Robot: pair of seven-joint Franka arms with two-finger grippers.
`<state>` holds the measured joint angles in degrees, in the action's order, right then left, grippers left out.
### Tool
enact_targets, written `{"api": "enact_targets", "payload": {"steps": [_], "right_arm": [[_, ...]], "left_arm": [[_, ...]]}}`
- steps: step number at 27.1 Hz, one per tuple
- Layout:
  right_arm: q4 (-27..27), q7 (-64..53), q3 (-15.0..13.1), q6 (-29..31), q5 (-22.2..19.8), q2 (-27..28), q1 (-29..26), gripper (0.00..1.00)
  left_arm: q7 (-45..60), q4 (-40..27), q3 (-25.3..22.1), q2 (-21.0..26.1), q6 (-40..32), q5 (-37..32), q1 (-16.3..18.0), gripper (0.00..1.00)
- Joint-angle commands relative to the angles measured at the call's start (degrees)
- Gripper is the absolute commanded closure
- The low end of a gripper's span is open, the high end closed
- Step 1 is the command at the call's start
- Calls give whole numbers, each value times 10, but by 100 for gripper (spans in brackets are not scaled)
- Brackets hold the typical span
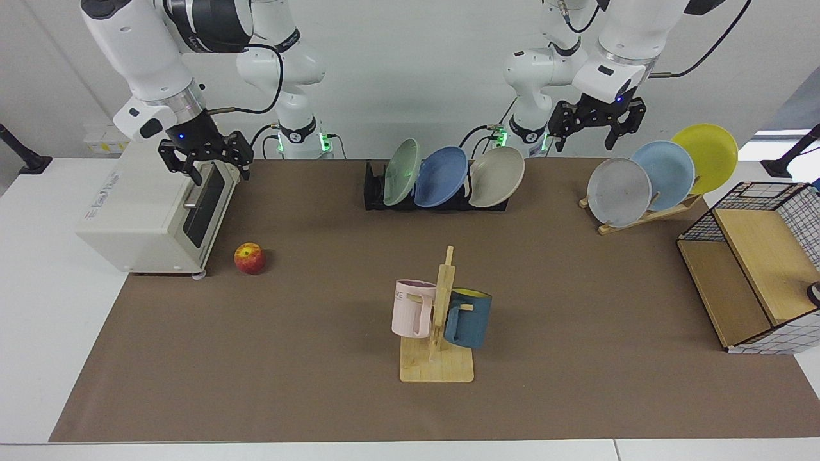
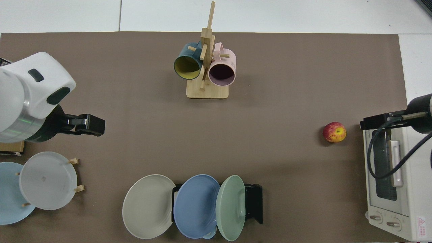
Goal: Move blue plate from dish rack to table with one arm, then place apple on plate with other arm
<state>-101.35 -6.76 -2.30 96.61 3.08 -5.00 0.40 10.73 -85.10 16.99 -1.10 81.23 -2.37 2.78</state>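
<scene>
We see both arms raised above the back of the table [image 1: 359, 397], neither holding anything. The right gripper [image 1: 205, 168] hangs over the top front edge of the toaster oven [image 1: 154, 218], wrist pointing almost straight down, fingers spread and empty, a blue light on its body. From above, this gripper [image 2: 373, 122] reaches over the oven's [image 2: 395, 175] corner, with a black cable looping from it across the oven door.

The left gripper [image 1: 598, 125] hovers in the air behind the wooden plate rack [image 1: 647, 214], fingers spread apart and pointing down, also lit blue. In the top view it [image 2: 89, 125] points almost straight down above the mat, near the grey plate [image 2: 47, 180].

The blue plate [image 1: 441, 177] stands tilted in the black dish rack [image 1: 375, 189], between a pale green plate [image 1: 402, 171] and a beige plate [image 1: 496, 177]; from above the blue plate [image 2: 195, 206] overlaps both neighbours. The apple [image 1: 250, 258] sits on the mat just beside the oven's front corner, well apart from the dish rack.

As for writing, the pink mug [image 1: 413, 308] on the wooden mug stand [image 1: 437, 365] shows the letters "ME" near its rim. The oven's side carries a printed label we cannot read.
</scene>
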Motion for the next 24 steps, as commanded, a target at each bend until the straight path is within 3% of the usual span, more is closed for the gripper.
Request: {"api": "enact_targets", "payload": {"steps": [1, 16, 24], "right_arm": [[2, 13, 2, -10, -1, -4, 0, 0], [2, 13, 2, -10, 0, -4, 0, 0], [2, 13, 2, -10, 0, -4, 0, 0]], "left_arm": [[-4, -1, 3, -10, -18, -7, 7, 0], [22, -2, 5, -20, -51, -7, 11, 0], [32, -5, 5, -19, -25, 1, 11, 0]]}}
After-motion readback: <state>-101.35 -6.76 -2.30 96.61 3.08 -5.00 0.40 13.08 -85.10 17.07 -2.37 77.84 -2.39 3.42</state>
